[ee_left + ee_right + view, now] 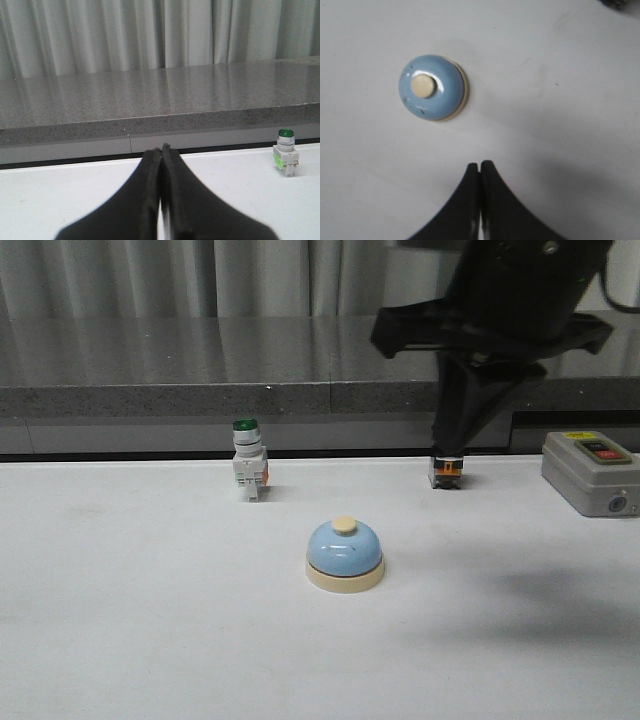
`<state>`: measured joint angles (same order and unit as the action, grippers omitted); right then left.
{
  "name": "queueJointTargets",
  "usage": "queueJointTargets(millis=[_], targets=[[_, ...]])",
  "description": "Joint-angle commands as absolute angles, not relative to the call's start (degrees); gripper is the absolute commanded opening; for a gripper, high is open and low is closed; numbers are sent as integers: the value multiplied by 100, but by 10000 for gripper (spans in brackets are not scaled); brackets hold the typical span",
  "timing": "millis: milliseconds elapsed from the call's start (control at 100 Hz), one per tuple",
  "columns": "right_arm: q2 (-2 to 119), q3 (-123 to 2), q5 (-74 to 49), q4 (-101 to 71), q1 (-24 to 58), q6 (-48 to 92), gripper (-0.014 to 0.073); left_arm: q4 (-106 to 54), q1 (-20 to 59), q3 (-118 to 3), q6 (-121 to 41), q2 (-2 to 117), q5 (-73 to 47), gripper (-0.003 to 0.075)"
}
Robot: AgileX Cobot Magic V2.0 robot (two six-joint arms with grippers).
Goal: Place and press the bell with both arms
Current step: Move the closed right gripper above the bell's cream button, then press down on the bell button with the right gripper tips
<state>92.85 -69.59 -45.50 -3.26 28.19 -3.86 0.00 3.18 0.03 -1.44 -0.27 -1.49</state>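
The light-blue bell (344, 553) with a cream base and cream button stands upright on the white table (150, 620), near the middle. My right gripper (447, 445) hangs from the black arm at the upper right, shut and empty, raised above the table and to the right of the bell. In the right wrist view the bell (431, 87) lies ahead of the shut right gripper (479, 164), well apart from it. My left gripper (161, 148) is shut and empty, raised above the table. The left arm does not show in the front view.
A green-capped white switch (248, 462) stands behind and left of the bell, also in the left wrist view (286, 152). A black-capped switch (445, 473) stands behind the right gripper. A grey control box (592, 472) sits at the far right. A stone ledge (200, 370) backs the table.
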Motion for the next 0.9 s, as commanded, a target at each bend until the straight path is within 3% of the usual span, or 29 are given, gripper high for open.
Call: queueJointTargets(millis=[0,410,890], targets=[[9443,-7417,-4350,-368,2942,-331,-60,-36,316,243,-88,-204,314,-20],[10487,-8330,-4386,-394,3358,-331,-60,-36,316,243,-88,-204,314,-20],[10951,-8384,-4333,-398,3367,-331,-60,-36,316,243,-88,-204,314,-20]])
